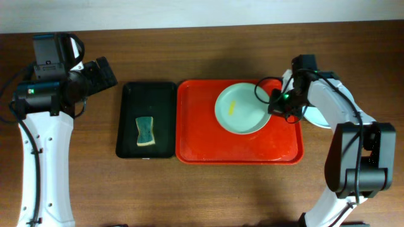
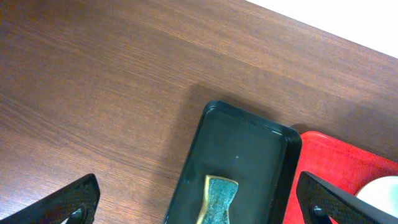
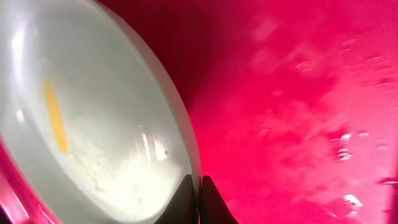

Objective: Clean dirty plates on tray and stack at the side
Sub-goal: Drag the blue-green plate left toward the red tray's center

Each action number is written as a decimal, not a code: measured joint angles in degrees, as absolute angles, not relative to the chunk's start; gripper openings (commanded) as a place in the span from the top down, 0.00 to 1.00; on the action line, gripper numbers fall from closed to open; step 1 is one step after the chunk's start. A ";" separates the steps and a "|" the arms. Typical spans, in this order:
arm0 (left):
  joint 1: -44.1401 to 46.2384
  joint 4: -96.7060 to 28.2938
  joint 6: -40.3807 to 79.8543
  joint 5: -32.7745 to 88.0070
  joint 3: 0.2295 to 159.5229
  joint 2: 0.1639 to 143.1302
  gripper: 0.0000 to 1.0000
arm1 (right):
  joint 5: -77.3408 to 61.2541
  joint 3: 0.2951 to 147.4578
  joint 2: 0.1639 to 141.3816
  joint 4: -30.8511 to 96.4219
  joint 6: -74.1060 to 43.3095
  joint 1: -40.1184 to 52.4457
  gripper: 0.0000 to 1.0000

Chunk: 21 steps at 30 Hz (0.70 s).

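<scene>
A pale mint plate with a yellow smear sits at the back middle of the red tray. My right gripper is shut on its right rim. In the right wrist view the two fingertips pinch the plate edge at the gripper, with the red tray floor beside it. Another pale plate lies on the table right of the tray, mostly hidden under the right arm. My left gripper hangs open and empty, well left of the tray.
A black tray holding a green and yellow sponge stands just left of the red tray. The left wrist view looks down on that black tray and sponge, between the wide-apart jaws of the left gripper.
</scene>
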State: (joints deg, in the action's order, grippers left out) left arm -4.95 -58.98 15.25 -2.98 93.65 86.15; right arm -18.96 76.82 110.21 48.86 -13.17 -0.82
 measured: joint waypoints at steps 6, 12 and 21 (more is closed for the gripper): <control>-4.95 -58.96 15.22 -2.98 93.65 86.15 0.01 | -19.49 76.79 110.21 50.22 -11.86 3.92 0.96; -4.95 -58.98 15.22 -2.98 93.65 86.15 0.01 | -18.63 76.79 110.21 50.11 -11.79 4.60 0.96; -4.95 -58.98 15.25 -2.98 93.65 86.15 0.01 | -16.36 75.40 110.21 48.18 -11.53 4.60 0.57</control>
State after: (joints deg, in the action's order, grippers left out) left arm -4.95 -58.98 15.25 -2.98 93.65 86.15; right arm -16.36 75.40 110.21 48.18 -11.53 4.60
